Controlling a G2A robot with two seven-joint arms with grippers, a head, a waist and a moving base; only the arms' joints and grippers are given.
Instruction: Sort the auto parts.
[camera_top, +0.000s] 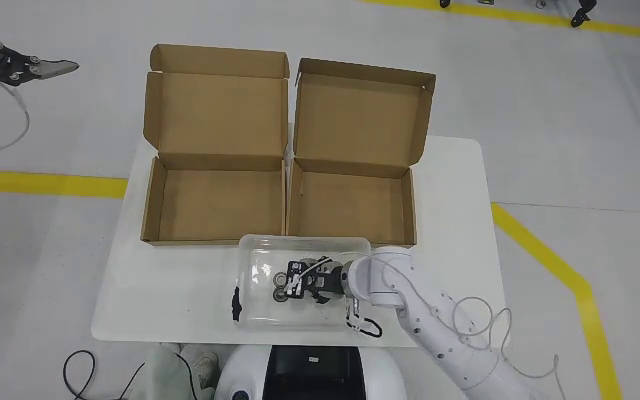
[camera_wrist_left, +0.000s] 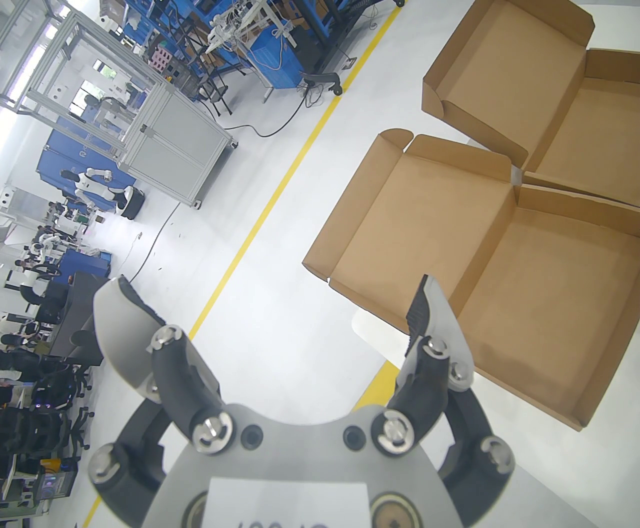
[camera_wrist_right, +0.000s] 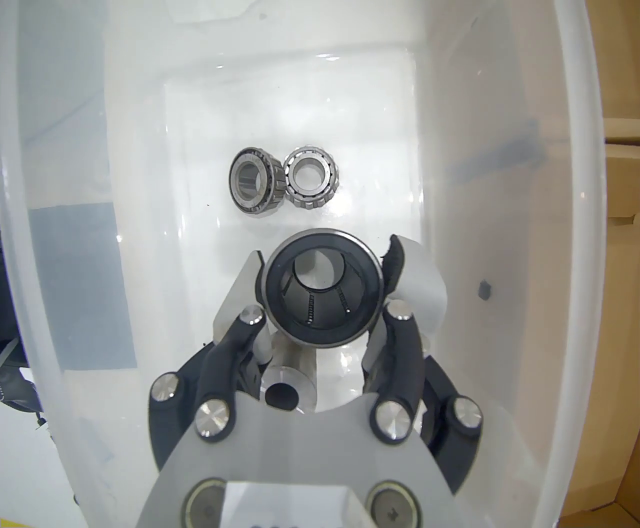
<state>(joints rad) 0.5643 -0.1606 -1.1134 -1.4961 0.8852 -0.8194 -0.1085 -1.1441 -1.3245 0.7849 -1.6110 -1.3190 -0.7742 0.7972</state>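
White table (camera_top: 450, 200), clear bin (camera_top: 300, 239), right jaws clamping black bearing (camera_wrist_right: 324, 240)

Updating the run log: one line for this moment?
right gripper: shut on black bearing in clear bin | left gripper: open, over floor | two roller bearings in bin

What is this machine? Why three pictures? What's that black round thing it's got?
It is a robot with two arms, each ending in a gripper, a claw with two fingers. The top picture looks down from a camera above the arms; the other two come from cameras on its wrists. On the white table stand two open cardboard boxes and a clear tub. The right gripper is inside the tub, shut on a black ring-shaped part. Two small silver rings lie touching on the tub's floor. The left gripper is open, holding nothing, off to the side over the floor.
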